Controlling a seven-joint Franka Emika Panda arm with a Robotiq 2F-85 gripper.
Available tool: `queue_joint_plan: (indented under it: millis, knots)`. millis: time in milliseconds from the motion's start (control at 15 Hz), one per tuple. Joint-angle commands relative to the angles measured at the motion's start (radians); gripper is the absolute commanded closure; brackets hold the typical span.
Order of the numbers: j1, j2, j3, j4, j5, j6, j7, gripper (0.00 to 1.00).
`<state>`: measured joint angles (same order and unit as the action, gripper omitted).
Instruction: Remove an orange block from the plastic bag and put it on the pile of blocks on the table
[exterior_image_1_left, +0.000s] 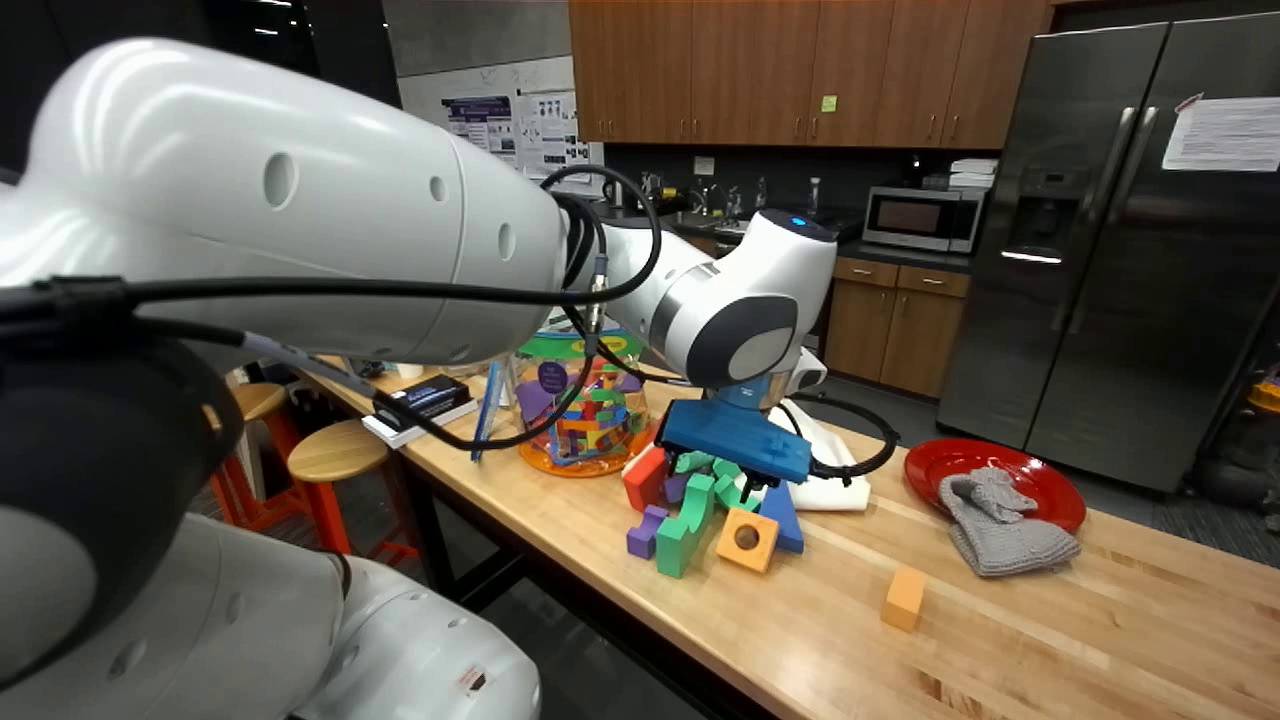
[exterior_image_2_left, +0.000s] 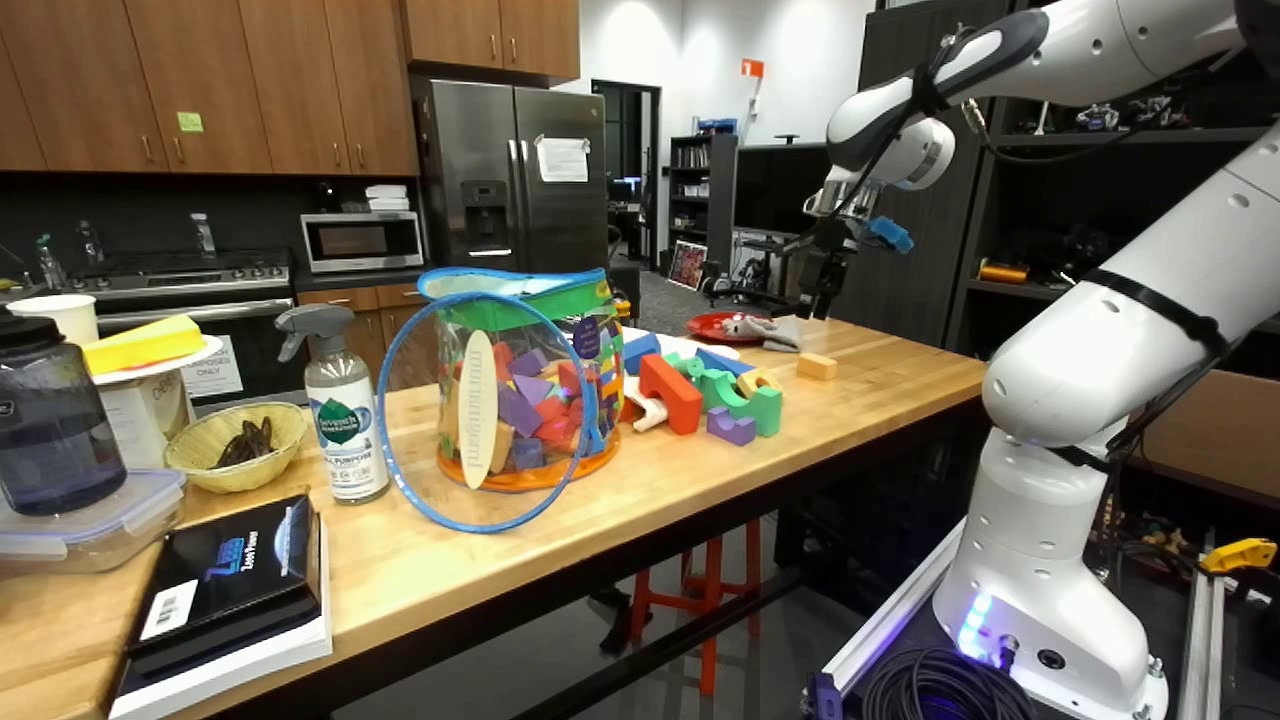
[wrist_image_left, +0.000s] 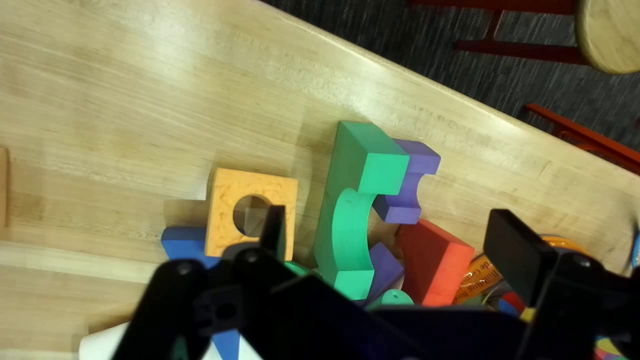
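The clear plastic bag (exterior_image_1_left: 575, 400) full of multicoloured blocks stands on the table; its open blue-rimmed lid hangs at its side in an exterior view (exterior_image_2_left: 446, 490). The pile of blocks (exterior_image_1_left: 685, 535) lies beside it, with green (wrist_image_left: 327, 215), purple, red (wrist_image_left: 430, 260) and blue pieces and an orange block with a hole (wrist_image_left: 225, 210). A lone orange block (exterior_image_1_left: 904, 598) lies apart on the table (exterior_image_2_left: 817, 367). My gripper (wrist_image_left: 389, 212) is open and empty above the table. In the wrist view the pile shows between its fingers. Its fingertips are mostly hidden in an exterior view (exterior_image_1_left: 755, 487).
A red dish (exterior_image_1_left: 925, 460) with a grey cloth (exterior_image_1_left: 1010, 530) is on the table. A white cloth (exterior_image_1_left: 835, 490) lies behind the pile. A spray bottle (exterior_image_2_left: 340, 430), a yellow basket (exterior_image_2_left: 230, 475) and a black box on a book (exterior_image_2_left: 240, 560) stand on the bag's other side.
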<state>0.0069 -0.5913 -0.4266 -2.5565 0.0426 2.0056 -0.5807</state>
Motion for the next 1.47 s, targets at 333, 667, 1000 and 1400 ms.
queue_joint_plan:
  millis: [333,667,1000,1400]
  knots:
    - [-0.034,0.009,0.031,0.002,0.021,-0.003,-0.018,0.0]
    - [-0.034,0.009,0.031,0.002,0.021,-0.003,-0.018,0.0]
    - [-0.034,0.009,0.031,0.002,0.021,-0.003,-0.018,0.0]
    - [-0.034,0.035,0.042,0.02,0.005,0.024,-0.043,0.0]
